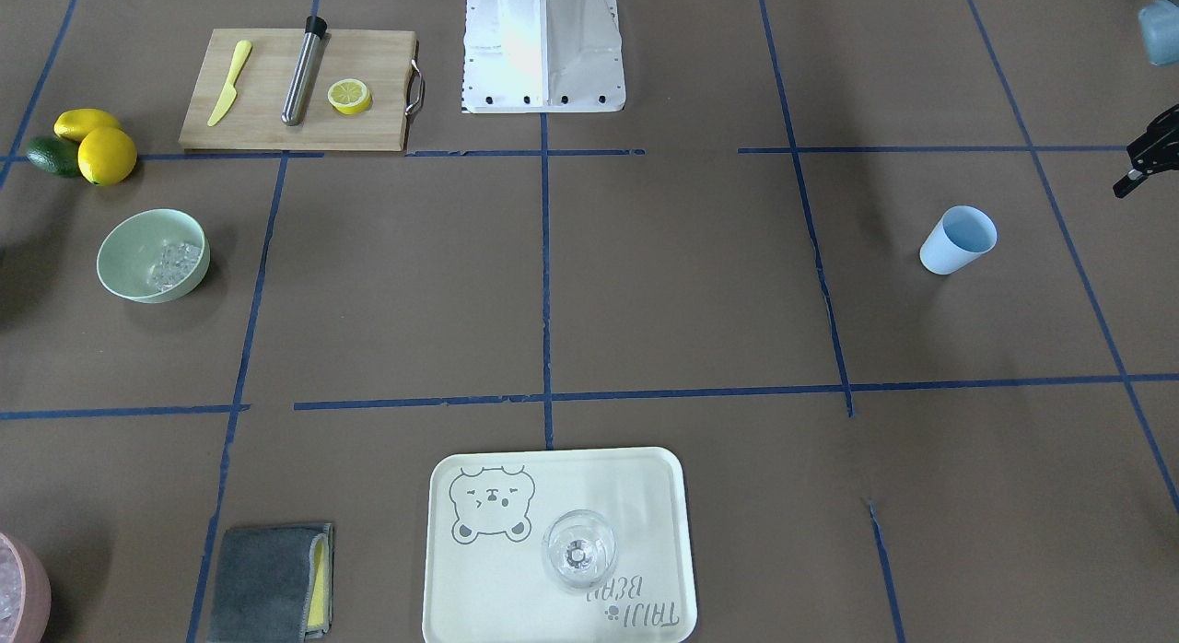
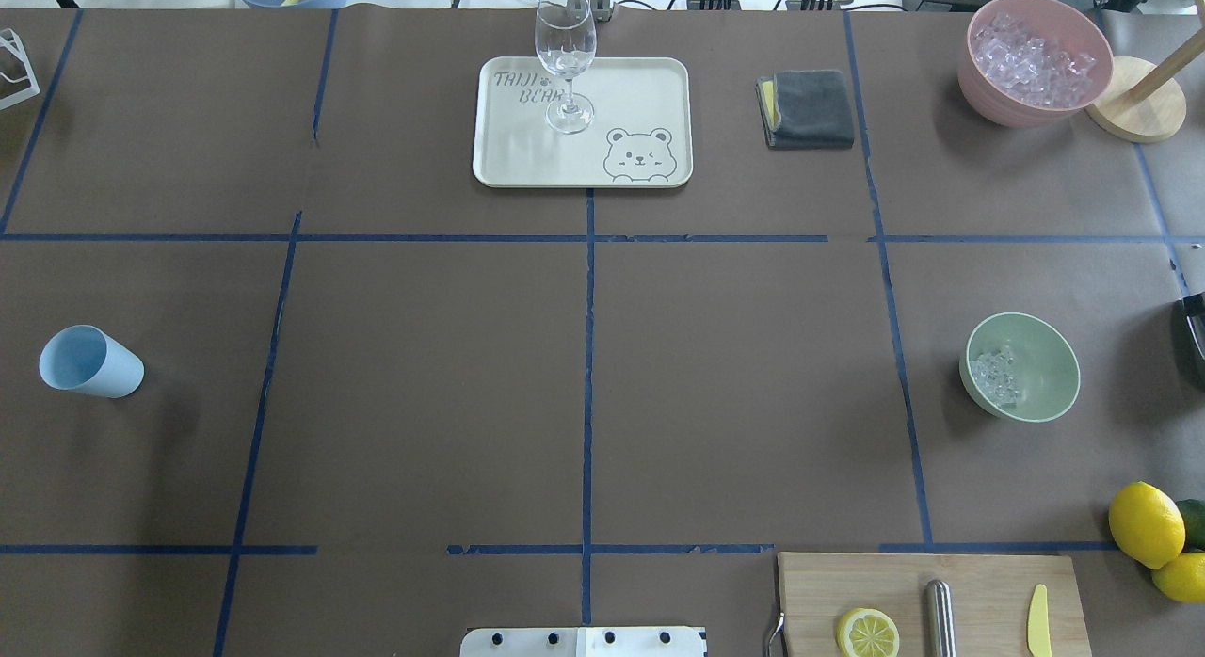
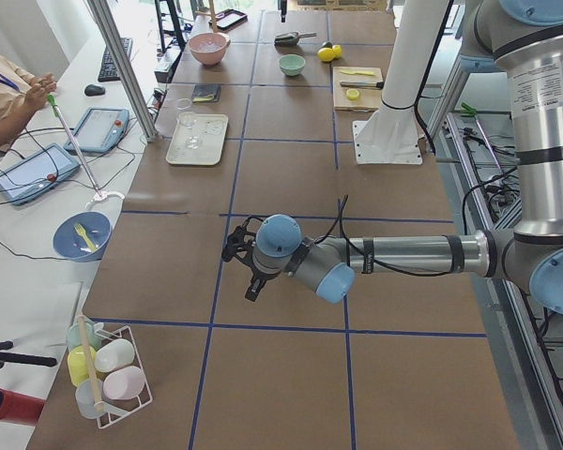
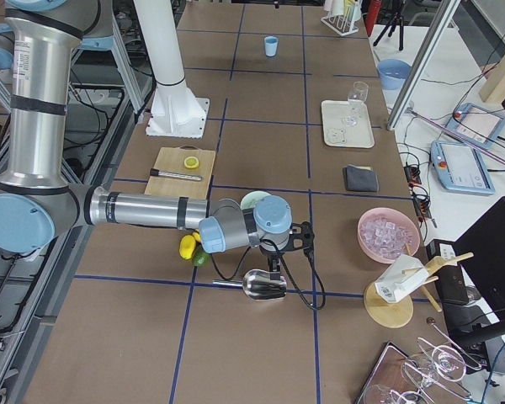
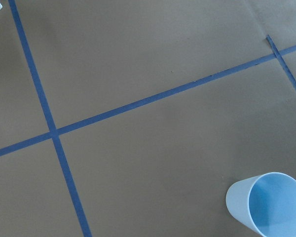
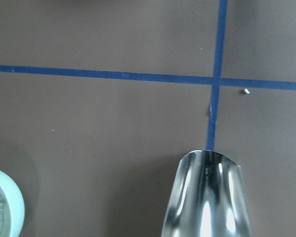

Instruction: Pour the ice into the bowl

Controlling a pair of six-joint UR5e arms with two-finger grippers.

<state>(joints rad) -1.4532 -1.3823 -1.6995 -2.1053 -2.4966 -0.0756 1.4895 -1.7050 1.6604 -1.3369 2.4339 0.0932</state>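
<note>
The pale mint-green bowl stands on the robot's right side of the table, with a small heap of clear ice in it. The bowl and the ice also show in the front view, and the bowl's rim in the right wrist view. In the right side view my right gripper hovers beside the bowl, over a metal scoop; it is wide open. My left gripper hangs near a light blue cup; its jaws are wide open.
A pink container full of ice stands at the far right. A tray carries a clear glass. A folded grey cloth, a cutting board with half a lemon, and lemons lie around.
</note>
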